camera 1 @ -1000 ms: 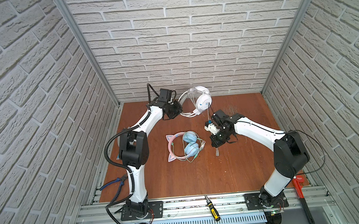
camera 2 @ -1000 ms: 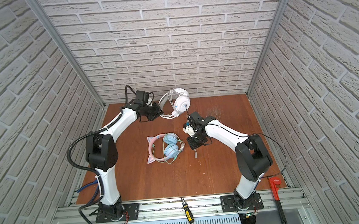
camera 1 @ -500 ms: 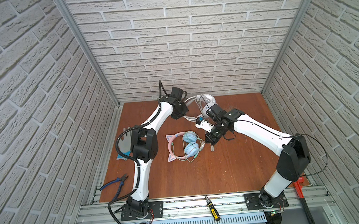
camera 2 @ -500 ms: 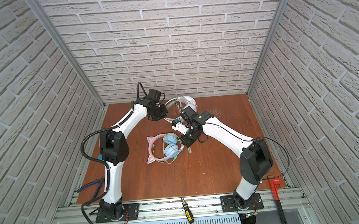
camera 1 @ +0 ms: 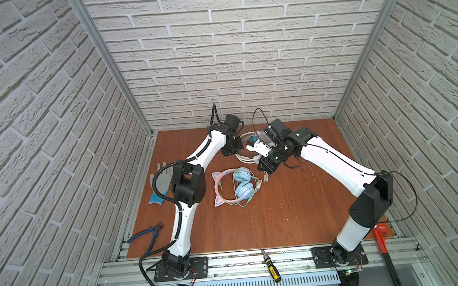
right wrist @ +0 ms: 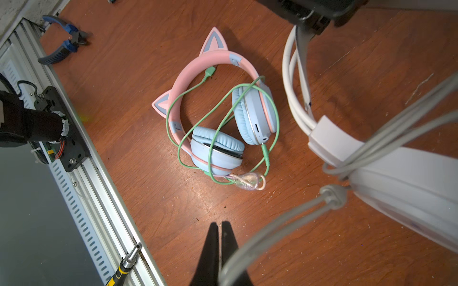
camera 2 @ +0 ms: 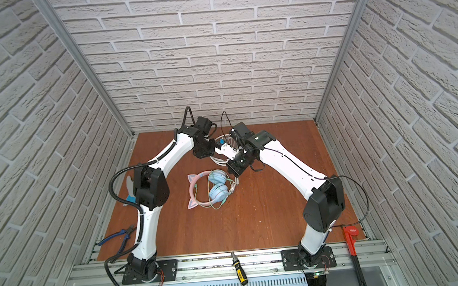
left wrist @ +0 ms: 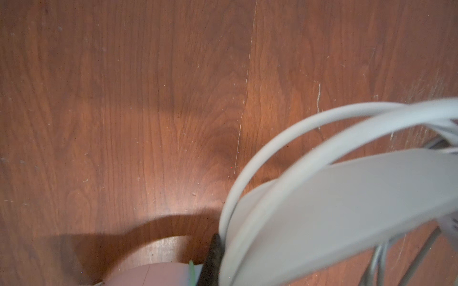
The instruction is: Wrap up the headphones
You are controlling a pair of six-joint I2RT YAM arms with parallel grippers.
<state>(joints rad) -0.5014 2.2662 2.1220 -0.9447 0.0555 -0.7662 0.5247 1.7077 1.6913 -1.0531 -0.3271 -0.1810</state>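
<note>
white brick walls around a scuffed reddish wood table (camera 1: 285, 215). the white headphones (right wrist: 396, 173) hang over its back part, stiff smooth band pinched in the closed left hand (right wrist: 311, 22); right hand (right wrist: 220, 237) looks clamped on the limp white cable (right wrist: 272, 230). light, slippery plastic: grip band, not cups. cat-ear headphones (right wrist: 218, 146) lie mid-table, green cable (right wrist: 209, 71) looped loosely.

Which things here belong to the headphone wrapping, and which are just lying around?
Part of the job:
- white headphones
- white cable
- cat-ear headphones
- green cable

Lying about:
- glove
- pliers
- screwdriver
- pipe wrench
</note>
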